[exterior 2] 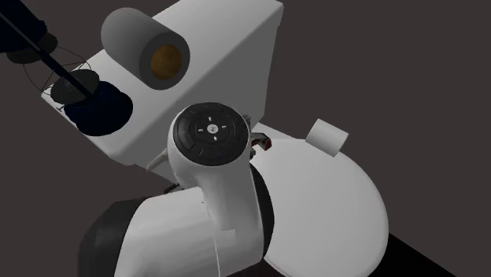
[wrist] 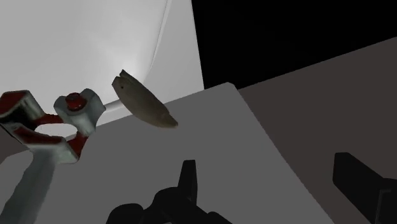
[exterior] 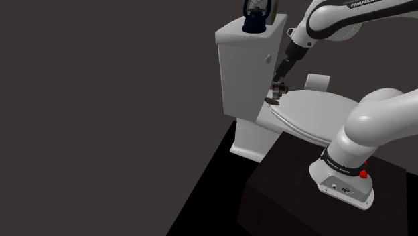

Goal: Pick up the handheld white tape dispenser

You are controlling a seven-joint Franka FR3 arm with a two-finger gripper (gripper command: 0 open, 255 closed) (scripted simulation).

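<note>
Stand point(exterior: 288, 208) is sitting dark at the shoulder view's lower right, putting the white arm point(exterior: 375, 127) close enough to be reaching left and away over the toilet lid point(exterior: 315, 114). Beyond it, the gripper point(wrist: 267, 168) is hanging low over the lid's far edge. Its black fingers point(wrist: 189, 181) are standing well apart with nothing between them, readied, I judge, for a closing that is not yet lined up.

The tape dispenser point(wrist: 76, 111), white-grey with red trim, is lying on the lid near the hinge. It is lying beside the gripper's span rather than within it, so the hand is probably needing a shift toward it before squeezing. A flat olive-grey piece point(wrist: 143, 102) is lying just beside the dispenser; whether it belongs to it I cannot tell.

A small white roll point(exterior: 316, 82) is resting on the lid to the shoulder view's right, well apart from the grasp.

Farthest, the tank point(exterior: 241, 60) is carrying a dark blue lantern point(exterior: 254, 17) and a grey roll point(exterior 2: 145, 47). Its wall is crowding the dispenser from behind, which is likely why the approach is coming from above.
</note>
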